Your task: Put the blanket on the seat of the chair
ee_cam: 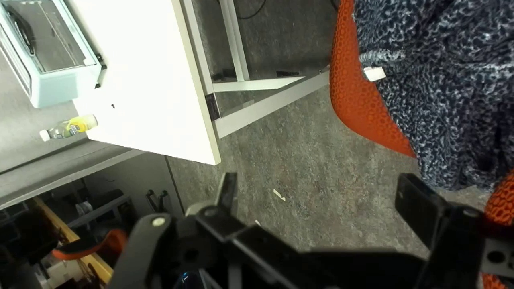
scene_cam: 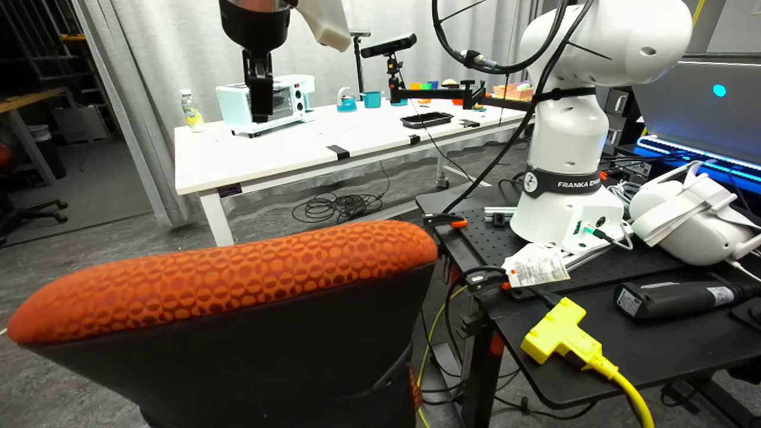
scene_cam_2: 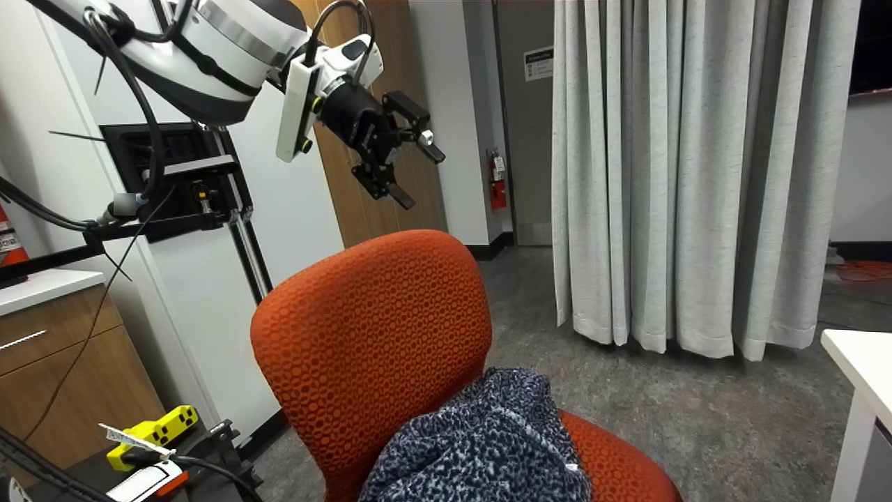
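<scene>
Long pale grey fabric curtains (scene_cam_2: 683, 174) hang across this room, over a mottled grey floor (ee_cam: 305, 160). I can see a long white worktop (scene_cam: 285, 157) in front of a stretch of them, carrying a pale-blue toaster oven (scene_cam: 232, 107), a clear plastic bottle with a yellow label (scene_cam: 192, 113), a small blue kettle (scene_cam: 346, 104), a teal pot (scene_cam: 372, 99) and a shallow black rectangular tray (scene_cam: 427, 120). A black worktop (scene_cam: 666, 351) bears the base of a jointed white robot arm (scene_cam: 565, 131), along with a white headset (scene_cam: 689, 232) and a chunky yellow power splitter (scene_cam: 559, 330).

Just beside it stands an office chair (scene_cam_2: 380, 314) in orange-red fabric patterned with small circles, the rear of its backrest (scene_cam: 238, 273) black. The fuzzy navy-and-white speckled blanket (scene_cam_2: 481, 446) lies bunched on the seat (scene_cam_2: 620, 467), close up by the backrest; I can't tell whether the two touch. A strip of orange-red shows bare along one side, and in the wrist view a little white tag (ee_cam: 374, 74) sits at the blanket's edge.

The arm holds its black gripper (scene_cam_2: 419, 174) higher than the top of the chair, well apart from the blanket. The jaws stand wide, with floor showing through the gap.
</scene>
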### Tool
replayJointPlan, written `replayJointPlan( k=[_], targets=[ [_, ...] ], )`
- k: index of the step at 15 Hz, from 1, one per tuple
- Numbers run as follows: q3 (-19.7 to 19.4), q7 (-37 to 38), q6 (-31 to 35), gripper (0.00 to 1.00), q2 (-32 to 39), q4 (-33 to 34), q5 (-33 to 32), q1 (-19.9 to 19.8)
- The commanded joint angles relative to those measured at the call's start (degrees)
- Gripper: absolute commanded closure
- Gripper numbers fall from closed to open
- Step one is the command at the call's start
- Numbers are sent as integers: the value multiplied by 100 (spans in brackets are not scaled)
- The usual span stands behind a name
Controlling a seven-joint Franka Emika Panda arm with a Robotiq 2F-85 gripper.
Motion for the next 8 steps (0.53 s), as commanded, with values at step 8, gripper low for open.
replayJointPlan(
  k=[8],
  targets=[
    [-46,1662,1460,0,64,-59,-551,-229]
  ],
)
